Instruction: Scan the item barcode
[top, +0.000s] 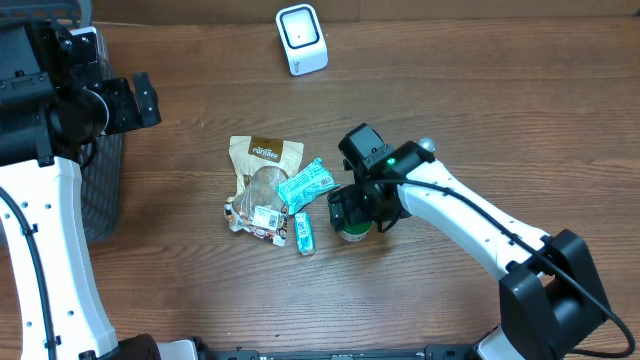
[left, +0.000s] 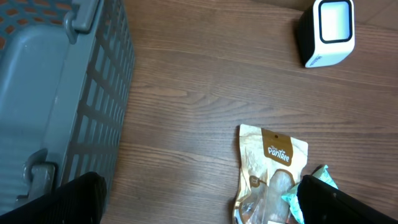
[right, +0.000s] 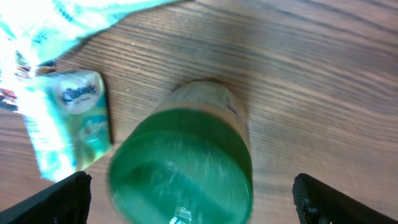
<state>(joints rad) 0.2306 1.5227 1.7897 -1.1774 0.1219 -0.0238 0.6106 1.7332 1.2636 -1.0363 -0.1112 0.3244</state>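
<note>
A small jar with a green lid (right: 180, 165) stands upright on the wooden table, seen also from overhead as the jar (top: 353, 233). My right gripper (right: 199, 202) hangs right above it, open, one finger on each side of the lid with a gap on both sides, touching nothing. From overhead the right gripper (top: 350, 212) covers most of the jar. The white scanner (top: 301, 38) stands at the far edge; the left wrist view shows the scanner (left: 329, 31) at top right. My left gripper (left: 199, 202) is open and empty beside the basket, at far left as the left gripper (top: 145, 100).
A grey basket (top: 100, 180) stands at the left edge, filling the left of the wrist view as the basket (left: 56, 93). Left of the jar lie a tan pouch (top: 262, 160), a teal packet (top: 305, 185) and a small tissue pack (right: 81, 118).
</note>
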